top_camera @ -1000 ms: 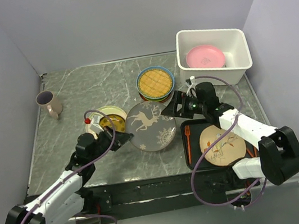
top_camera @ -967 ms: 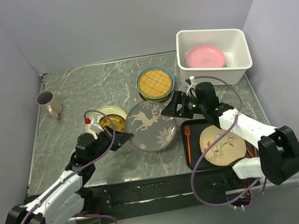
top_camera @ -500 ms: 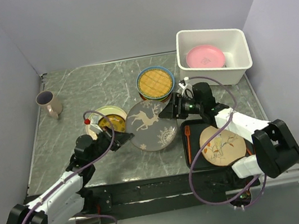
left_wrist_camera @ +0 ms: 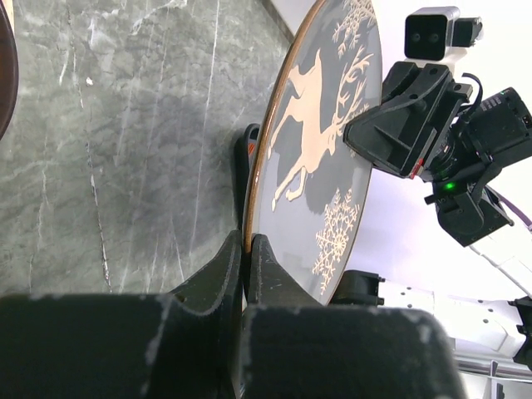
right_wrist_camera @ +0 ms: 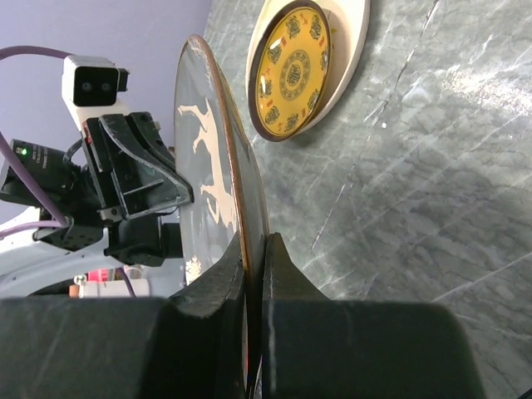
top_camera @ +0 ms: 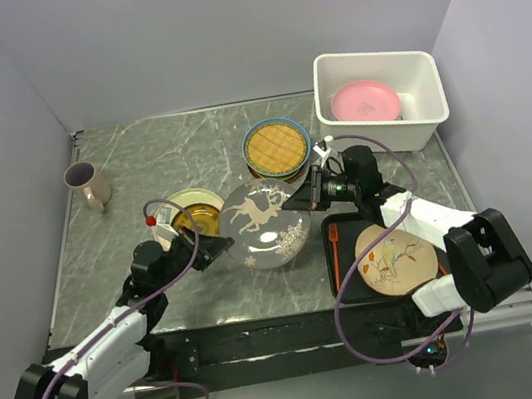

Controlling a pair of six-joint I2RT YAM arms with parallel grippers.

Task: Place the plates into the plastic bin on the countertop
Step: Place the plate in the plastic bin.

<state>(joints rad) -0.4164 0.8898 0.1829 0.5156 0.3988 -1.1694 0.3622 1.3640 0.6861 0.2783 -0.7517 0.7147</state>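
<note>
- Seen from above, the left gripper (top_camera: 216,251) reaches to the near-left rim of the round dark grey plate with a pale deer (top_camera: 268,221).
- This plate hangs tilted over the grey-green marble-look countertop (top_camera: 158,156), touching neither plate stack.
- Only the left wrist camera shows the grip: its black fingers (left_wrist_camera: 226,266) are pressed together on the plate's thin coppery edge.
- The right gripper (top_camera: 304,196) meets the plate's far-right rim.
- The right wrist camera shows its fingers (right_wrist_camera: 278,266) pinching that rim, with the plate edge-on.
- Only the overhead view shows the white rectangular plastic bin (top_camera: 376,63) at the back right.
- A round pink plate (top_camera: 364,101) lies inside it, well apart from the deer plate.
- A round yellow lattice plate with a blue rim (top_camera: 276,147) lies on top of a stack of plates between them.
- A second ago the deer plate looked about as round and tilted as it does now.
- The right arm's elbow has drawn in toward the middle.
</note>
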